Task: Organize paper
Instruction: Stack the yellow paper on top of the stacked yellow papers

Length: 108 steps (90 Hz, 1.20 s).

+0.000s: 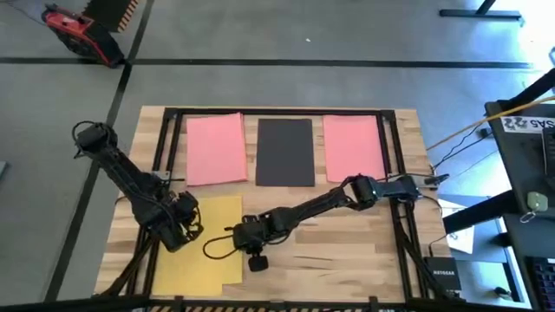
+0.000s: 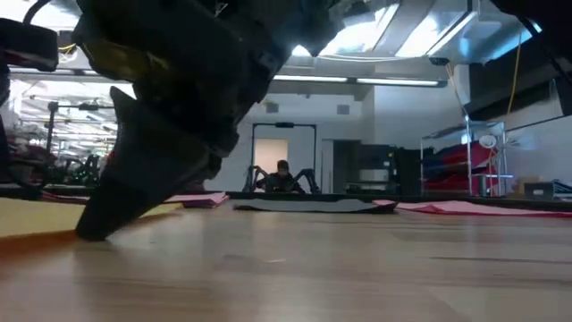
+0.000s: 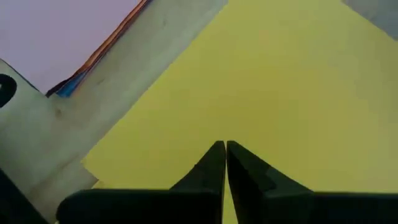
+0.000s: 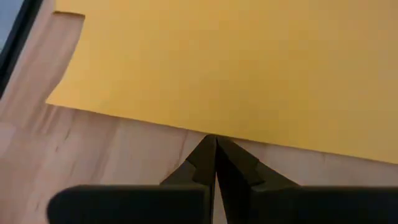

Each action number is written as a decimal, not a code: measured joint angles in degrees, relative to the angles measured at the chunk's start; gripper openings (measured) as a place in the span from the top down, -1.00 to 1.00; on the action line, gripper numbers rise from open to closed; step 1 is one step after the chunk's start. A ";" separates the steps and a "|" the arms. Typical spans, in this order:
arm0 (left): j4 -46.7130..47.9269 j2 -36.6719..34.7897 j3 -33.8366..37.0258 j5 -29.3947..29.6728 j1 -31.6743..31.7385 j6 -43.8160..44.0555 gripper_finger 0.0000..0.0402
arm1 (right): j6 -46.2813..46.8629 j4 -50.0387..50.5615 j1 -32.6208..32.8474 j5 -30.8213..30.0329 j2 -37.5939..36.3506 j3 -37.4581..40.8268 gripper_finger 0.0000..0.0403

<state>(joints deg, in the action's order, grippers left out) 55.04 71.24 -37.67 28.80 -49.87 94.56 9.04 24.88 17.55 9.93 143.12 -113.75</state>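
Observation:
Yellow paper lies flat at the table's near left. A step in its outline suggests two overlapped sheets. Along the far side lie a pink sheet, a black sheet and another pink sheet. Orange and blue edges show under the left pink one. My left gripper is shut, pointing down over the yellow paper's far left part. My right gripper is shut at the yellow paper's right edge. My left gripper points its shut fingertips down at the yellow paper's face, inside its far left part; whether they touch it I cannot tell. My right gripper slants down with its shut fingertips on the wood, against the yellow paper's right edge. The paper lies flat on the table.
A black frame borders the wooden table top. Bare wood lies to the near right. A black cable loop hangs by the right gripper. Off the table's right side stand equipment and white papers.

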 joint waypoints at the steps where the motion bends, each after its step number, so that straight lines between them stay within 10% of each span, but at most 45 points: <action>1: 0.01 0.00 0.00 0.14 0.02 0.00 1.00 | 0.00 -0.22 -0.01 0.22 0.03 0.00 1.00; 71: -0.19 0.02 0.05 4.71 10.16 -9.59 1.00 | 2.05 -7.90 -1.49 5.61 2.63 -1.73 1.00; 108: -16.98 0.09 7.60 6.16 21.26 -28.45 1.00 | -9.47 15.34 0.55 -4.94 -1.92 -17.91 1.00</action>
<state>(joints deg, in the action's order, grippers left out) 38.06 71.33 -30.07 34.96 -28.61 66.12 -0.43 40.22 18.10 5.00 141.20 -131.66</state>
